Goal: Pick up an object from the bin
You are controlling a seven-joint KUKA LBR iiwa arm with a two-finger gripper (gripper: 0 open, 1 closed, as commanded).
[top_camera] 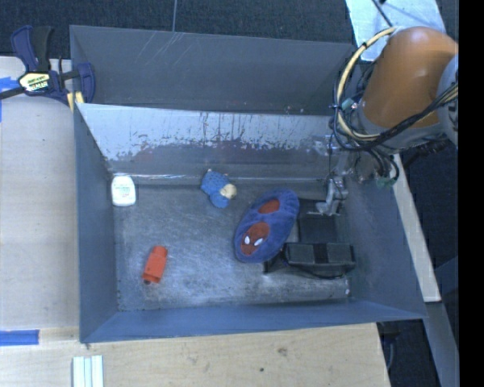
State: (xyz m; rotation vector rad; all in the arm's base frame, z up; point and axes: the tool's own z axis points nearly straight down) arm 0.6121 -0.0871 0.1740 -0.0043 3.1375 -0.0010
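Camera view: the gripper [332, 202] hangs at the right side of the grey metal bin [226, 79], just above a black boxy object [319, 247] that lies touching a blue fabric slipper [264, 226]. Whether the gripper is apart or together cannot be determined.

Blue slipper [266, 226]: soft fabric with two red mask-like motifs on the upper, lying slantwise just right of the middle of the bin [194, 244] floor. Black boxy object [319, 247]: flat and angular, kind unclear, at the floor's right end, touching the slipper's right side. Small blue-and-yellow toy [218, 189]: by the back wall near the centre, near the slipper but apart from it. White container [123, 191]: small, back-left corner. Orange-red cylinder [155, 264]: small, lying front-left, well apart from the others.
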